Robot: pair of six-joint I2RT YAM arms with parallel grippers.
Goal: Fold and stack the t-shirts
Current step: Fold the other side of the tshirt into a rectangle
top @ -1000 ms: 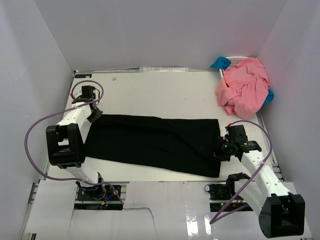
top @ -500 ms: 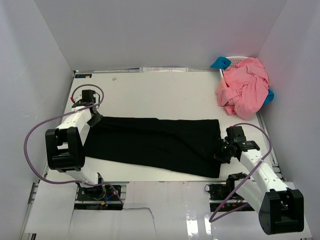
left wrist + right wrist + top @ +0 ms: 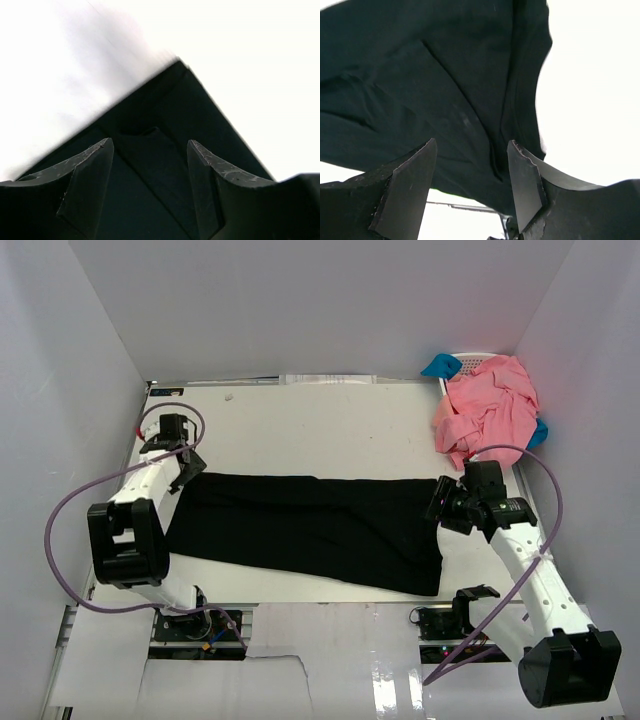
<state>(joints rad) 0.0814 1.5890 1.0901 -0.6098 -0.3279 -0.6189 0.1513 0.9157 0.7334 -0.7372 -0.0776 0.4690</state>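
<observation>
Black t-shirt [image 3: 310, 525]: folded into long band, flat on table [image 3: 330, 425], running left-right, toward near edge. Pink t-shirts [image 3: 487, 420]: crumpled heap, far-right corner, over white basket [image 3: 478, 359]. L gripper [image 3: 150, 144] over band's far-left corner, fingers apart, gripping nothing. R gripper [image 3: 472, 145] over band's right end, fingers apart, empty.

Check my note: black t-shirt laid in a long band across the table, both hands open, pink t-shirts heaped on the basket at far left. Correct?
One slip: the pink t-shirts are heaped on the basket at far right, not left, as the top external view shows. The black t-shirt in a long band, and the open left hand and right hand, stand as noted.
</observation>
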